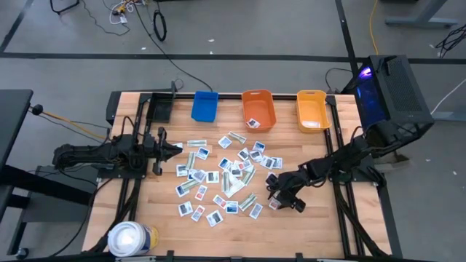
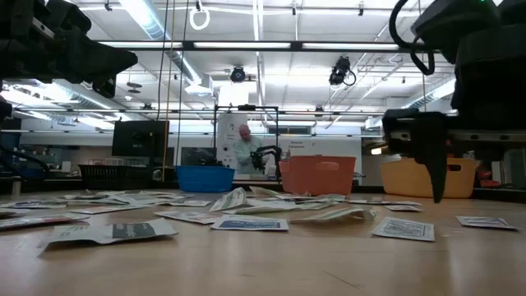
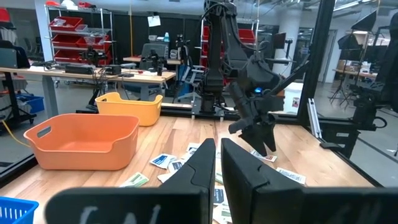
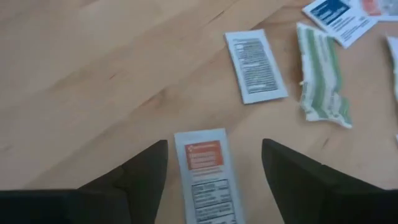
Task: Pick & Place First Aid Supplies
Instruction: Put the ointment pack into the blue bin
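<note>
Many small first aid packets lie flat and scattered over the middle of the wooden table. My right gripper hangs at the right end of the scatter, slanting down, open. In the right wrist view its fingers stand on either side of a white packet with red-orange print, which lies flat on the wood; they do not touch it. A second white packet and a greenish strip lie farther off. My left gripper waits shut at the table's left, level above the wood.
A blue bin, an orange bin and a yellow bin stand in a row along the far edge. A large white-lidded tub stands at the near left corner. Bare wood lies near the front edge and right of my right gripper.
</note>
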